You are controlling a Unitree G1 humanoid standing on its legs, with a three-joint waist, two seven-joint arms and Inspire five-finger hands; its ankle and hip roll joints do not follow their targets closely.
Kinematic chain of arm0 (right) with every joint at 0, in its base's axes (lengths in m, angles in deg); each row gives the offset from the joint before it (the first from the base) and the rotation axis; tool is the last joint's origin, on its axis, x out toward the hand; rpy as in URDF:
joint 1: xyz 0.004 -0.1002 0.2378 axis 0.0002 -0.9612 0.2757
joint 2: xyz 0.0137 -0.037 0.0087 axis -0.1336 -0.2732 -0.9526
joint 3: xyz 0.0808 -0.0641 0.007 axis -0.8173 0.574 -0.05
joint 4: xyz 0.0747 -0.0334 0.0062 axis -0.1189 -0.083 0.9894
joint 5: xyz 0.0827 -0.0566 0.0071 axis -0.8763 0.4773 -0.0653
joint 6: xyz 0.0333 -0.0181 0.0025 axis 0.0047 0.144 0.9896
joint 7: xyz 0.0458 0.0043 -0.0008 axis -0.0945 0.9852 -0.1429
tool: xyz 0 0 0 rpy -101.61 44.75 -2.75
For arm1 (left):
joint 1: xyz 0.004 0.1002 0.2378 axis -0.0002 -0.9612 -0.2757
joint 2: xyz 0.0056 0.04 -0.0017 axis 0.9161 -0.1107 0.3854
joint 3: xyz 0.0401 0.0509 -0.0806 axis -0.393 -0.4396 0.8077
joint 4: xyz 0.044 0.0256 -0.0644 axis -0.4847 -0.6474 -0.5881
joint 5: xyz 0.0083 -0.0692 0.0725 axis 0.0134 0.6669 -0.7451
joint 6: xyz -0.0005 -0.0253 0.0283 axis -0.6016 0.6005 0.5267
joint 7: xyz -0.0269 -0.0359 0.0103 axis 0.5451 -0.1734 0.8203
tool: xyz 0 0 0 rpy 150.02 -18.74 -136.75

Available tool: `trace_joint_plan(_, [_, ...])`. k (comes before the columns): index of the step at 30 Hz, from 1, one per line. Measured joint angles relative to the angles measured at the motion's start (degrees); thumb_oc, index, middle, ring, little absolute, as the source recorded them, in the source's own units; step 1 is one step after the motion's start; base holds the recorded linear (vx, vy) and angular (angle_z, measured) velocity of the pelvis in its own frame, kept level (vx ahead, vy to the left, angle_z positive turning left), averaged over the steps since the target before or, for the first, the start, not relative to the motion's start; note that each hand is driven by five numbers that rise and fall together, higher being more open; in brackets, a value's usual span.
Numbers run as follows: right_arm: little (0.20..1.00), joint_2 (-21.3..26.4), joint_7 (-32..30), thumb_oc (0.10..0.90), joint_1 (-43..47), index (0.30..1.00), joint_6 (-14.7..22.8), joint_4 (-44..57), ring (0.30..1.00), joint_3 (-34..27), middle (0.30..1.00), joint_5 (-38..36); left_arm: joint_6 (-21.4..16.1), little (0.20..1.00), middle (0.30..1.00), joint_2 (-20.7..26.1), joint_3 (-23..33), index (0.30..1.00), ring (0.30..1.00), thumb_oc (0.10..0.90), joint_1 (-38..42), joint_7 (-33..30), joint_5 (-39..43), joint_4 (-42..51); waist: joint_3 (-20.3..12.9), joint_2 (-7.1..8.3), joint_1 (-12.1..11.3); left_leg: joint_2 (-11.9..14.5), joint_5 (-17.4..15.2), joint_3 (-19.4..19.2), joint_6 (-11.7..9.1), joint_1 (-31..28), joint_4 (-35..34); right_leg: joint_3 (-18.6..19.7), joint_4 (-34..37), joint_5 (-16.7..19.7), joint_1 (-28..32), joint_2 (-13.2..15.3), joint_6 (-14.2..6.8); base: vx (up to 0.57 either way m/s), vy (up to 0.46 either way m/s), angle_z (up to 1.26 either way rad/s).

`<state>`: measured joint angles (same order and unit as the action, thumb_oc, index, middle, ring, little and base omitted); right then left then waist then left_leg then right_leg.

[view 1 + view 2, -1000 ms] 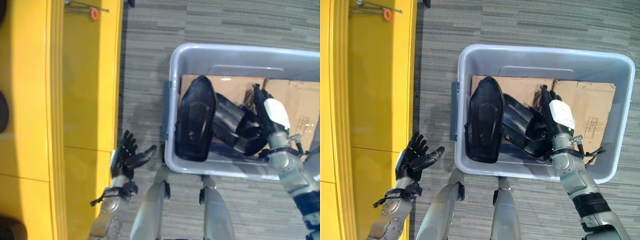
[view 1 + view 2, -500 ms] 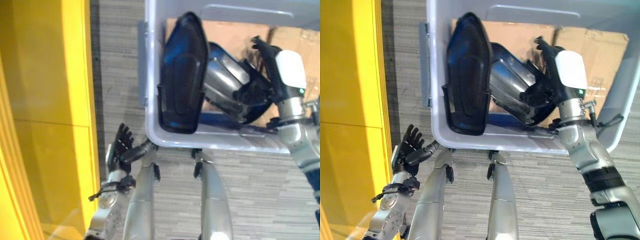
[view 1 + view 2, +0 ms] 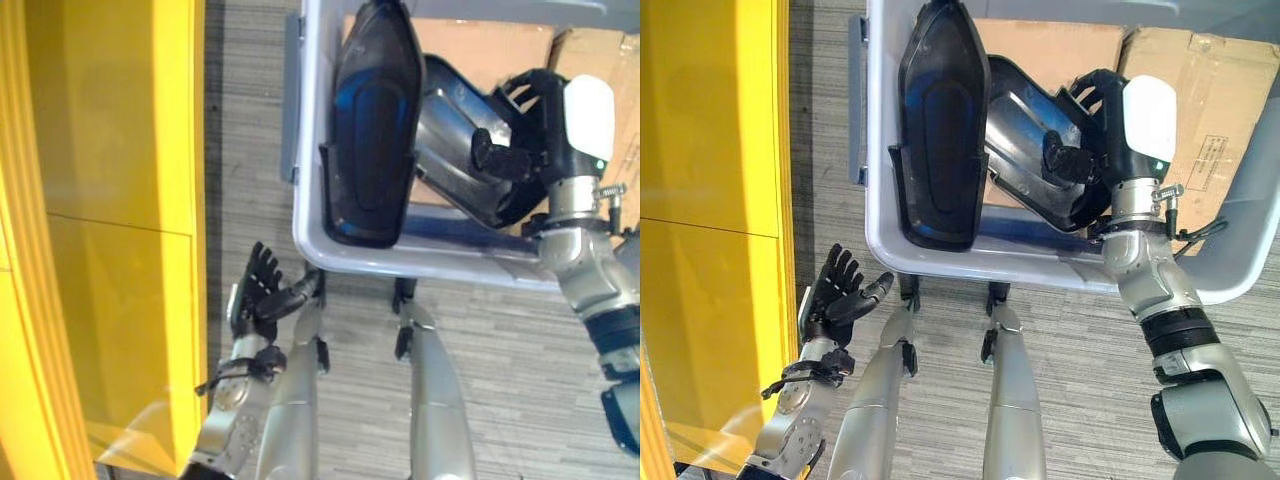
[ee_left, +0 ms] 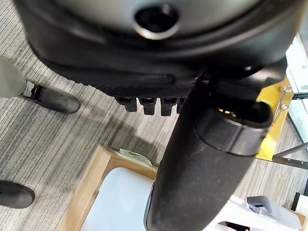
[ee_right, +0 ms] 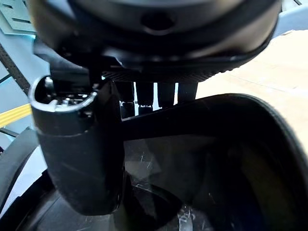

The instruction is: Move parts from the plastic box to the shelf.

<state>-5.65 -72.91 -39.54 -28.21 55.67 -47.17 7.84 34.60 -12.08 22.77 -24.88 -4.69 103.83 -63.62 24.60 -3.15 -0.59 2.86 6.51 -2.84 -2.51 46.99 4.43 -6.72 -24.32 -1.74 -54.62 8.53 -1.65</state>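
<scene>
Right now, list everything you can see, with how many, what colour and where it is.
Pale grey plastic box: one, on the floor ahead of the robot.
Black moulded plastic parts: two in the box; a long one leaning at the box's left side, a curved shiny one beside it, under the right hand.
Brown cardboard sheets: lining the box bottom; count unclear.
Yellow shelf: one, along the robot's left.
Grey striped carpet floor: under everything.
Right hand: dark with a white cover, fingers curled round the curved part's edge.
Left hand: dark, fingers spread, holding nothing, between shelf and box.
</scene>
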Motion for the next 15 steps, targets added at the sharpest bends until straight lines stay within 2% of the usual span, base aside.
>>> trace_joint_plan(5, [0.3,-1.23,-0.05,0.4,0.11,0.3,-0.05,-2.09,0.3,-0.11,0.3,-0.42,0.05,1.0,1.0,0.05,-0.41,1.0,1.0,0.9,-1.58,-0.08,-0.01,-0.16,-1.24,0.07,0.38,-0.31,4.54,0.03,0.05,-1.16,-1.89,0.0,-1.96,-1.04,-0.15,0.53,0.22,0.0,0.004,0.02])
trace_joint_plan(11, [0.3,-2.34,-0.15,0.4,-2.3,0.3,-3.98,-2.03,0.3,-1.07,0.3,-1.06,0.08,1.0,1.0,-0.26,-0.19,1.0,1.0,0.9,-1.04,-0.57,0.03,-0.36,-1.19,0.15,-0.43,-0.86,5.27,0.08,0.22,-4.57,-3.95,0.03,-2.72,-1.86,2.08,1.07,-0.13,0.01,0.004,0.05])
trace_joint_plan(13, [0.3,-2.95,0.8,0.4,-8.8,0.3,-5.12,3.01,0.3,-5.81,0.3,-3.92,0.11,1.0,1.0,-0.83,0.61,1.0,1.0,0.9,-0.36,-1.36,0.06,-0.23,-1.06,0.37,-1.4,-0.86,5.44,0.24,0.48,-6.75,-5.13,-0.31,-2.24,-1.93,4.07,1.12,-0.11,0.01,-0.005,0.04])
trace_joint_plan(15, [0.3,-5.38,0.82,0.4,-15.86,0.3,-5.07,4.23,0.3,-7.59,0.3,-7.79,0.11,1.0,1.0,-0.78,2.17,1.0,1.0,0.9,-0.19,-1.78,0.06,-0.13,-0.77,0.97,-0.94,-1.02,5.58,0.35,0.52,-10.17,-6.3,-0.74,-0.69,-2.09,7.89,1.03,-0.51,0.01,-0.002,0.04])
